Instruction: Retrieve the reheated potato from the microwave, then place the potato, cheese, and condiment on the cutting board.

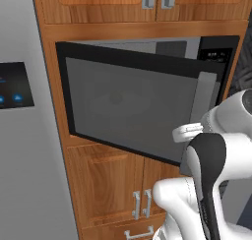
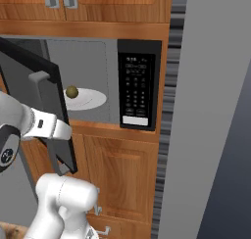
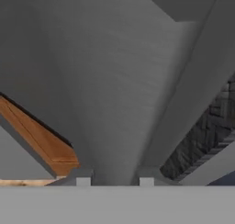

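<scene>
The fridge [image 1: 19, 135] stands to the left of a wooden cabinet column [image 2: 122, 169] that houses the microwave [image 2: 138, 86]. The microwave door [image 1: 133, 111] is swung partly open on its left hinge; its grey handle [image 2: 40, 79] is on the free edge, next to the robot's forearm in the right base view. The keypad panel [image 2: 137, 88] sits on the right side of the microwave.

Inside the cavity a white plate [image 2: 88, 100] lies on the floor of the oven. The potato [image 2: 72, 91] rests on the left part of that plate, untouched and well apart from the arm.

The end effector [image 3: 114, 182] is not fully closed. In the hand view its tips point at a grey surface close ahead; whether they clamp the door handle cannot be told from these pictures.

Step in hand, by judgement: opening the door. Retrieval of the potato has not begun.

Next move, by judgement:
- Swing the door wider, so the cavity is reachable.
- Open the end effector and clear the door edge.
- Reach in over the plate rim towards the potato.
</scene>
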Robot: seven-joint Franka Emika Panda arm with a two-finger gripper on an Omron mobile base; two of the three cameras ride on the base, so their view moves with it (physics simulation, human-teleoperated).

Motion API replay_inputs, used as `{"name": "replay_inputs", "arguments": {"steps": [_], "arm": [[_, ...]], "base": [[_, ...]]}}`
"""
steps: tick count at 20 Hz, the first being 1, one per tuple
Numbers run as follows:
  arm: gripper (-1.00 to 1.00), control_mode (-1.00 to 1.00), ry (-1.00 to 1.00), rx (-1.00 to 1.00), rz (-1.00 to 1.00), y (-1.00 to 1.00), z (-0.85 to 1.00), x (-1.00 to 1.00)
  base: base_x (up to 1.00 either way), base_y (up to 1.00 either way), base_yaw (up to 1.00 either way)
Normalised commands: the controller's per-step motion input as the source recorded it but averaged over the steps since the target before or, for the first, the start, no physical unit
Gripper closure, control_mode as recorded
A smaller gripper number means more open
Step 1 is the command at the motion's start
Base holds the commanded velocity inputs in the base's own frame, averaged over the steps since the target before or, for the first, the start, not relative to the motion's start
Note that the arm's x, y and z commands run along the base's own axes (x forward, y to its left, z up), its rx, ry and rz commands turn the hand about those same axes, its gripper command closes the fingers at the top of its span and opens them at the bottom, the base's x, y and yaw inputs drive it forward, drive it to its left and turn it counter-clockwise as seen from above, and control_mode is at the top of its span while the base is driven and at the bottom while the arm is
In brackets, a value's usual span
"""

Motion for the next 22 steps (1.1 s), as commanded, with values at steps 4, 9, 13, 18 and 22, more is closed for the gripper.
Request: {"name": "replay_inputs", "arguments": {"steps": [4, 9, 13, 18, 22], "arm": [[-1.00, -1.00, -0.12, 0.00, -0.10, 0.06, 0.01, -0.40], [-1.00, -1.00, -0.10, 0.01, -0.11, -0.22, 0.00, -0.43], [-1.00, -1.00, -0.16, 0.07, -0.08, -0.19, 0.01, -0.73], [-1.00, -1.00, -0.06, 0.19, -0.05, -0.28, 0.07, -0.57], [-1.00, -1.00, -0.05, 0.31, 0.01, -0.51, 0.08, -0.12]], "base": [[0.00, 0.00, 0.00], [0.00, 0.00, 0.00], [0.00, 0.00, 0.00], [0.00, 0.00, 0.00], [0.00, 0.00, 0.00]]}}
